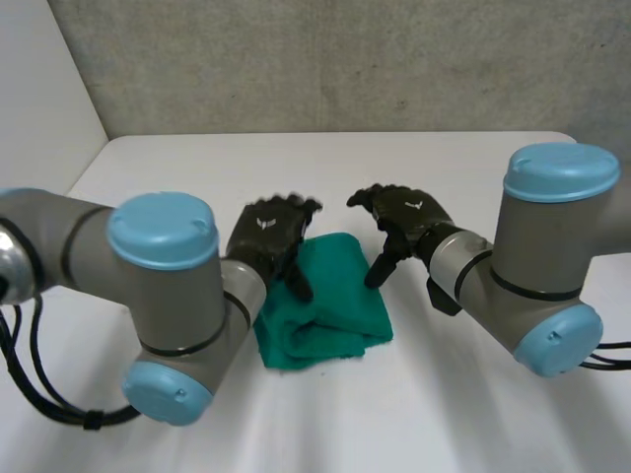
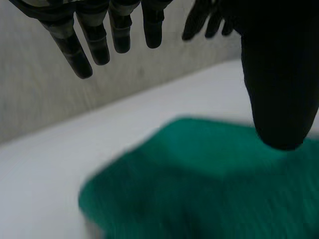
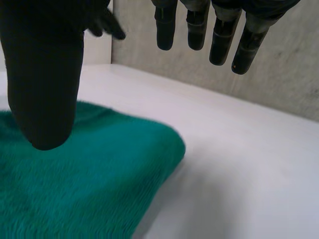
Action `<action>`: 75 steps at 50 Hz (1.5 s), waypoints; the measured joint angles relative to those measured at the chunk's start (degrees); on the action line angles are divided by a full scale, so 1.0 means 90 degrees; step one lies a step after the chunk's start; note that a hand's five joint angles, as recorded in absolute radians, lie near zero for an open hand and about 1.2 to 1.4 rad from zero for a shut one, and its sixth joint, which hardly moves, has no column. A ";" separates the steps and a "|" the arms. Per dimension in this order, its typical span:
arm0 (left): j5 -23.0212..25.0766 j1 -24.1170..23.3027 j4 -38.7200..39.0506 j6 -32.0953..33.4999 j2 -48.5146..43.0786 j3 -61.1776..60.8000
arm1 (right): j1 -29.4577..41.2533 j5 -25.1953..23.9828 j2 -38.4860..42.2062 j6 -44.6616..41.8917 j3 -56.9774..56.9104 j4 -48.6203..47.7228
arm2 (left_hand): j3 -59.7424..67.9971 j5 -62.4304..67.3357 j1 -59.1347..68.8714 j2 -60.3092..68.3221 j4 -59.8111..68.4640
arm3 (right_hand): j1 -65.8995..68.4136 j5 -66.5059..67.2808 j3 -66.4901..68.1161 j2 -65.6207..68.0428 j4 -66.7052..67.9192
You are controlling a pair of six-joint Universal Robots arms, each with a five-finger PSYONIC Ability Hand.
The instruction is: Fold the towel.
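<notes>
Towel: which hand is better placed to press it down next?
Left, probably: the left hand hangs over the towel, the right hand only at its far right corner, mostly over bare table.

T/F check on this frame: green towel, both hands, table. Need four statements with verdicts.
1. The green terry towel lies doubled over in layers on the white table. True.
2. The left hand is clamped on a corner of the towel. False: its fingers are straight and pinch nothing, and it is at the towel's far edge.
3. The right hand is open, at the towel's far edge opposite the left hand. True.
4. The towel hangs over the table's edge. False: it lies wholly on the tabletop, with bare table all round it.
</notes>
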 measured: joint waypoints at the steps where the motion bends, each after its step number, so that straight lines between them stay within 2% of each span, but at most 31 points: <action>1: -0.0118 -0.0009 -0.0100 -0.0018 -0.0066 -0.0005 | 0.0014 -0.0006 0.0140 -0.0029 -0.0083 0.0090 | 0.0000 -0.0001 0.0001 0.0000 0.0000 | 0.0000 0.0000 0.0000 0.0000 0.0000; 5: -0.0643 0.0011 -0.0403 -0.0006 -0.0275 -0.0173 | 0.0074 -0.0001 0.0708 -0.0226 -0.0459 0.0441 | 0.0000 0.0001 0.0000 0.0000 0.0000 | 0.0000 0.0000 0.0000 0.0000 0.0000; 10: -0.0950 0.0115 -0.0496 0.0060 -0.0365 -0.0523 | 0.0173 0.0037 0.1148 -0.0563 -0.0749 0.0718 | 0.0000 -0.0001 0.0000 0.0000 0.0000 | 0.0000 0.0000 0.0000 0.0000 0.0000; 22: -0.0938 0.0338 -0.0475 0.0404 -0.0180 -0.0896 | 0.0284 0.0217 0.1235 -0.1147 -0.0809 0.0778 | 0.0000 -0.0019 0.0000 0.0000 0.0000 | 0.0000 -0.0027 0.0000 0.0000 0.0000; 27: -0.0906 0.0337 -0.0456 0.0490 0.0221 -0.0758 | 0.0244 0.0348 0.0676 -0.1181 -0.0776 0.0719 | 0.0000 -0.0020 0.0000 0.0000 0.0000 | 0.0000 -0.0028 0.0000 0.0000 0.0000; 30: -0.0895 0.0344 -0.0464 0.0502 0.0590 -0.0556 | 0.0202 0.0590 -0.0048 -0.1130 -0.0740 0.0586 | 0.0000 -0.0020 0.0000 0.0000 0.0000 | 0.0000 -0.0028 0.0000 0.0000 0.0000; 33: -0.0891 0.0400 -0.0469 0.0502 0.0850 -0.0376 | 0.0160 0.0753 -0.0314 -0.1117 -0.0726 0.0506 | 0.0000 -0.0020 0.0000 0.0000 0.0000 | 0.0000 -0.0028 0.0000 0.0000 0.0000; 34: -0.0861 0.0529 -0.0519 0.0500 0.1171 -0.0146 | 0.0018 0.1219 -0.0915 -0.1106 -0.0683 0.0310 | 0.0000 -0.0020 0.0000 0.0000 0.0000 | 0.0000 -0.0028 0.0000 0.0000 0.0000; 36: -0.0806 0.0669 -0.0581 0.0494 0.1410 0.0030 | -0.0046 0.1401 -0.1119 -0.1109 -0.0668 0.0240 | 0.0000 -0.0020 0.0000 0.0000 0.0000 | 0.0000 -0.0028 -0.0001 0.0000 0.0000; 38: -0.0548 0.1036 -0.0851 0.0450 0.1896 0.0377 | -0.0360 0.2061 -0.1897 -0.1149 -0.0601 0.0005 | 0.0000 -0.0020 0.0001 0.0000 0.0000 | 0.0000 -0.0028 -0.0001 0.0000 0.0000; 39: -0.0548 0.1036 -0.0851 0.0450 0.1896 0.0377 | -0.0360 0.2061 -0.1897 -0.1149 -0.0601 0.0005 | 0.0000 -0.0020 0.0001 0.0000 0.0000 | 0.0000 -0.0028 -0.0001 0.0000 0.0000; 42: -0.0068 0.1519 -0.1344 0.0288 0.2410 0.0730 | -0.0669 0.2322 -0.2361 -0.1248 -0.0560 -0.0016 | 0.0000 -0.0020 0.0001 0.0000 0.0000 | 0.0000 -0.0028 -0.0001 0.0000 0.0000; 46: 0.0297 0.1873 -0.1751 -0.0015 0.2753 0.0909 | -0.0883 0.2191 -0.2492 -0.1343 -0.0556 0.0196 | 0.0000 -0.0020 0.0000 0.0000 0.0000 | 0.0000 -0.0028 -0.0001 0.0000 0.0000; 52: 0.0471 0.2081 -0.1967 -0.0269 0.3034 0.0938 | -0.1025 0.1916 -0.2482 -0.1365 -0.0565 0.0464 | 0.0000 -0.0020 0.0000 0.0000 0.0000 | 0.0000 -0.0028 -0.0001 0.0000 0.0000; 68: 0.0447 0.2056 -0.2014 -0.0254 0.3175 0.0606 | -0.1019 0.1595 -0.2536 -0.1412 -0.0318 0.0502 | 0.0000 -0.0019 0.0000 0.0000 0.0000 | 0.0000 -0.0028 -0.0001 0.0000 0.0000; 73: 0.0448 0.2057 -0.1891 -0.0249 0.3255 0.0439 | -0.0988 0.1280 -0.2536 -0.1427 -0.0204 0.0474 | -0.0001 -0.0020 0.0000 0.0000 0.0000 | 0.0000 -0.0028 -0.0001 0.0000 0.0000; 75: 0.0449 0.2058 -0.1794 -0.0249 0.3292 0.0370 | -0.1000 0.0996 -0.2534 -0.1420 -0.0163 0.0476 | 0.0000 -0.0020 0.0000 0.0000 0.0000 | 0.0000 -0.0028 -0.0001 0.0000 0.0000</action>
